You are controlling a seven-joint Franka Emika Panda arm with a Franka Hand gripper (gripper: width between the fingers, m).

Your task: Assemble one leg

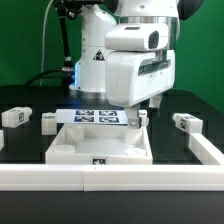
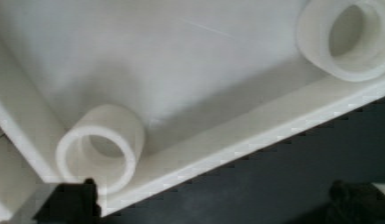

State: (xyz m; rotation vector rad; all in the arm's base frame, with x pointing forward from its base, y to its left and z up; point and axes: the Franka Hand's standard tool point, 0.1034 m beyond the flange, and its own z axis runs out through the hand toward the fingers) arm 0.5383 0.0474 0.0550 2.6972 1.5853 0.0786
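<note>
The black tabletop (image 1: 25,148) carries everything, edged by a long white rail (image 1: 110,178) across the lower part of the exterior view. The white robot arm (image 1: 125,60) fills that view's upper centre. It hangs over the large flat white square panel (image 1: 95,145), above the panel's far corner toward the exterior view's right. Behind the panel lies the thin white marker board (image 1: 100,115).

In the wrist view, a round white socket (image 2: 100,150) sits on the panel close to the dark fingertips (image 2: 73,200). They stand wide apart with nothing gripped, so the hand (image 1: 143,114) is empty.

A short white rectangular plastic leg with a black-and-white tag (image 1: 187,122) lies on its side at middle right of the exterior view. It is off the panel and apart from the hand, with its long axis roughly across the frame. Two further legs (image 1: 15,117) lie at middle left, well apart from the hand.

The coming move likely turns on travelling toward the exterior view's left and lower over the panel's far edge.
</note>
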